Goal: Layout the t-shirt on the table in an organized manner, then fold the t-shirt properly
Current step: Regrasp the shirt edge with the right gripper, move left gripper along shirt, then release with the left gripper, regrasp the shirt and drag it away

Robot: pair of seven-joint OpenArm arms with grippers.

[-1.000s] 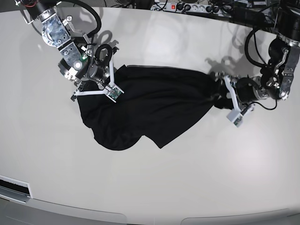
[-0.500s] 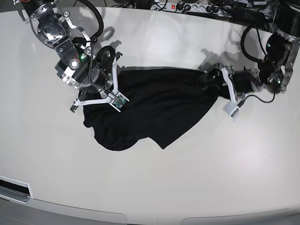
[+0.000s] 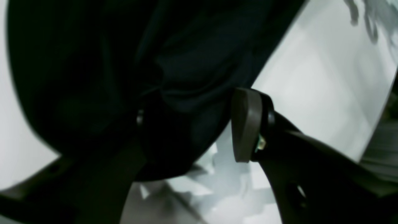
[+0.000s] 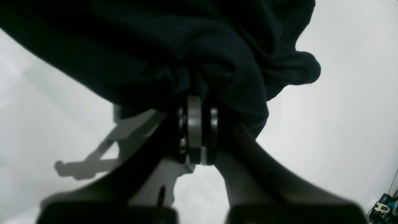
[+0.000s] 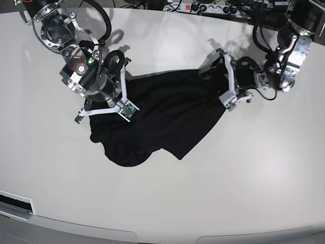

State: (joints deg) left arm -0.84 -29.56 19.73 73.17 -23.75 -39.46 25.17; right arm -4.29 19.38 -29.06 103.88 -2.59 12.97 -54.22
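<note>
Right gripper [image 4: 196, 105] clamped on bunched t-shirt [image 5: 162, 117], left gripper [image 3: 192, 124] parted, seemingly around the hem, table [image 5: 244, 178] bare around

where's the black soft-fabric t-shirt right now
In the base view, the black soft-fabric t-shirt lies bunched mid-table, stretched between the right gripper and the left gripper.

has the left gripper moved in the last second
Yes. The left gripper has swung up and leftward in the base view, toward the table's far edge, dragging the t-shirt corner along.
</note>
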